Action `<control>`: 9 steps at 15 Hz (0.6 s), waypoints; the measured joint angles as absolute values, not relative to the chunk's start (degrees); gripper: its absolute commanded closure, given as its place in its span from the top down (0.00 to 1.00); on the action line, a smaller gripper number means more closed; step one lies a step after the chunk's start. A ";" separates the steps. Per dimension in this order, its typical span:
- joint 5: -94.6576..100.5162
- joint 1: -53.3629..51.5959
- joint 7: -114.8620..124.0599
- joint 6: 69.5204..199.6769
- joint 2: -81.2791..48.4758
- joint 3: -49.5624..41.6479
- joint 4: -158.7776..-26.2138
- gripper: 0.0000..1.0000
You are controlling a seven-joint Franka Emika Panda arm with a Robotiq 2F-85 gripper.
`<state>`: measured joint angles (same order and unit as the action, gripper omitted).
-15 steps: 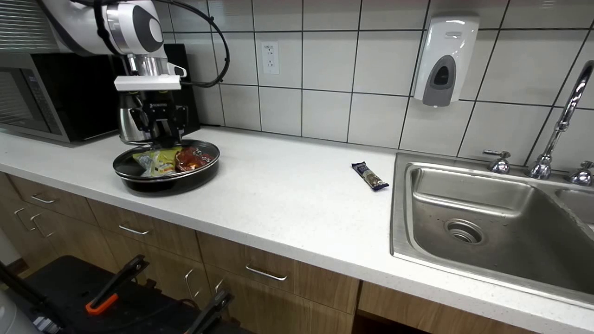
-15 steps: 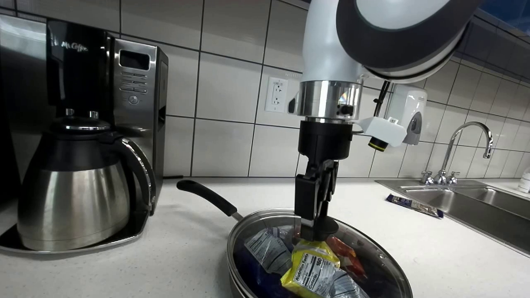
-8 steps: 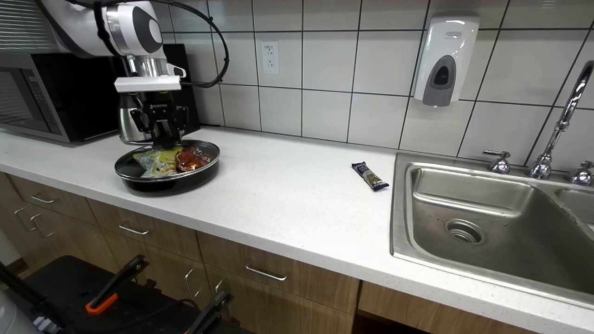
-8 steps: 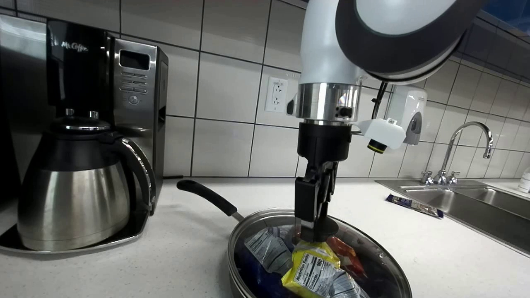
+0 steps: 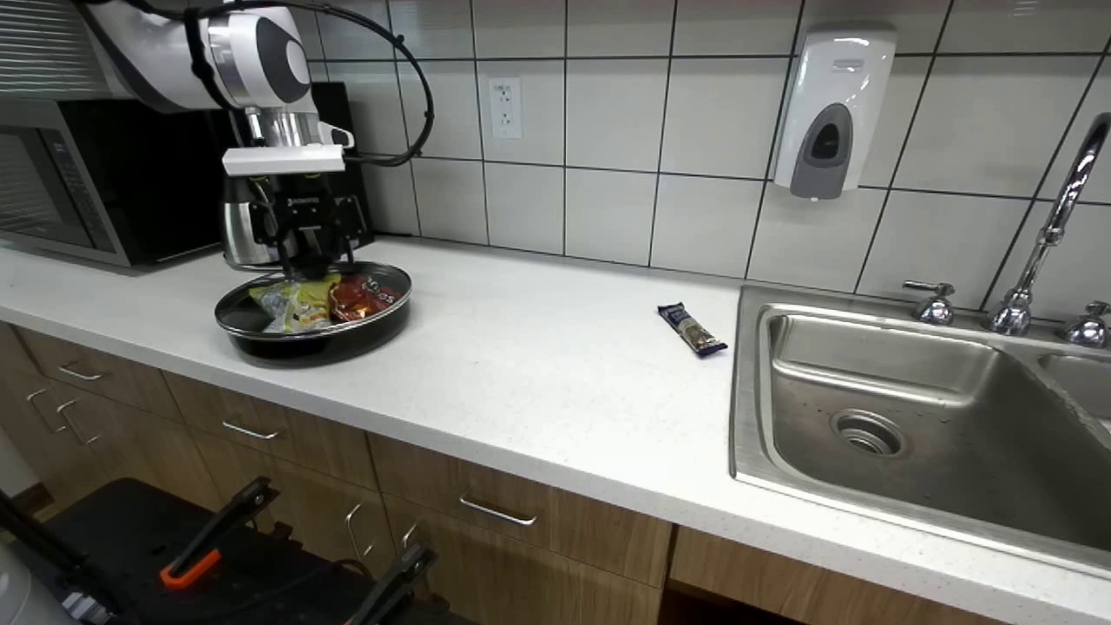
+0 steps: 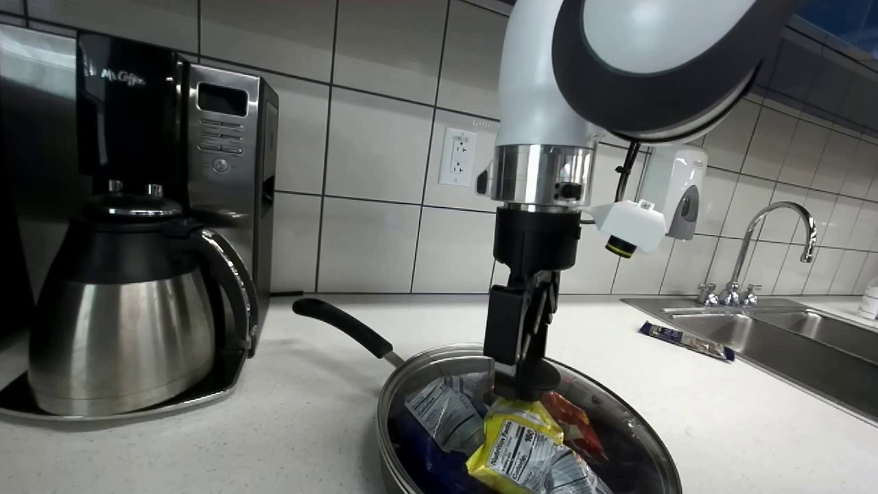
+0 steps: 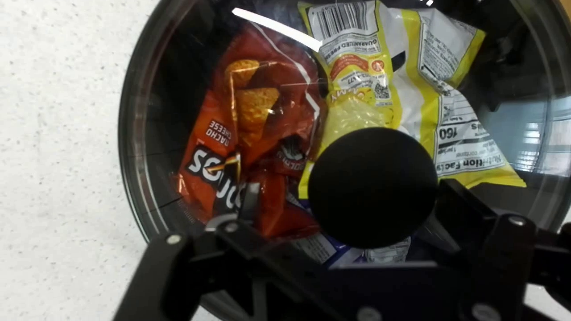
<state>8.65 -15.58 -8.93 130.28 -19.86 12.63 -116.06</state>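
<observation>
Wrist view: the gripper (image 7: 350, 207), spread wide, empty, straddles the black lid knob (image 7: 372, 187), which partly hides a yellow snack bag (image 7: 410, 102).

A white speckled countertop (image 5: 538, 382) carries, in an exterior view, a black box-shaped microwave (image 5: 143, 182) with a grey-framed front, a round black glass-lidded pan (image 5: 321, 349) and, well apart, a flat navy-wrapped bar (image 5: 692, 331) near the inset stainless steel sink (image 5: 747, 391). A black-and-steel coffee maker (image 6: 230, 161) also stands there, near the pan.

counter (image 5: 521, 347) brightly lit; in wrist view, white glare streaks glass lid (image 7: 187, 67), knob (image 7: 372, 187) near-black
</observation>
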 measured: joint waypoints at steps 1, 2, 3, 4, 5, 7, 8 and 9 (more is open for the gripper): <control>8.65 -15.58 -8.93 130.29 -19.80 12.62 -115.89 1.00; 8.66 -15.58 -8.93 130.31 -19.69 12.62 -115.69 1.00; 8.67 -15.58 -8.93 130.36 -19.51 12.62 -115.50 1.00; 8.69 -15.58 -8.93 130.40 -19.23 12.62 -115.34 1.00; 8.77 -15.58 -8.93 130.47 -18.80 12.59 -115.29 1.00; 9.13 -15.58 -8.88 130.55 -17.66 12.51 -115.29 1.00; 9.42 -15.58 -8.50 130.61 -16.91 12.37 -115.36 1.00; 9.86 -15.58 -7.79 130.66 -16.12 12.18 -115.50 1.00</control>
